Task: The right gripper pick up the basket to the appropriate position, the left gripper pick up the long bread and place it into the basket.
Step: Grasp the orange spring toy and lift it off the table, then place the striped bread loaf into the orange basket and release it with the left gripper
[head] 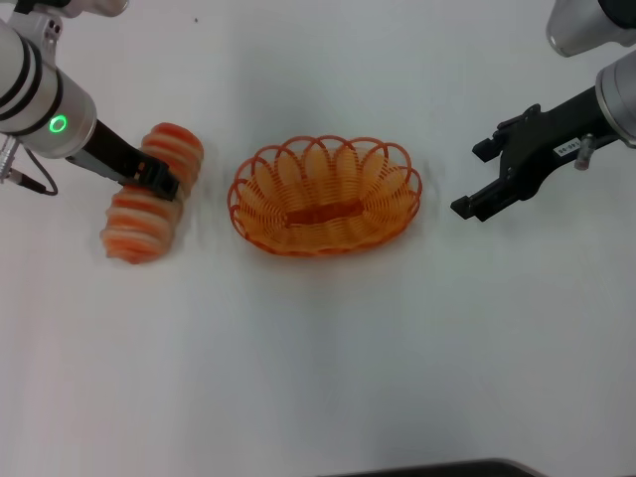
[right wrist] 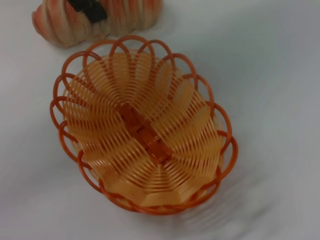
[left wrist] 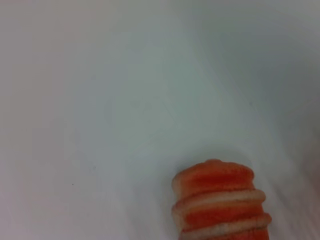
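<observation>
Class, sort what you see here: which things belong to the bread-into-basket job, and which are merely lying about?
Belong to the job:
long bread, with the left hand at its middle
basket, empty
right hand, open, beside the basket

Lying about:
nothing besides the white table

My head camera looks steeply down on white table (head: 328, 378), wide, both arms at edges. My left wrist camera sits close over long bread (left wrist: 220, 202) end. My right wrist camera angles down at basket (right wrist: 145, 130); shares basket, bread with head view.
</observation>
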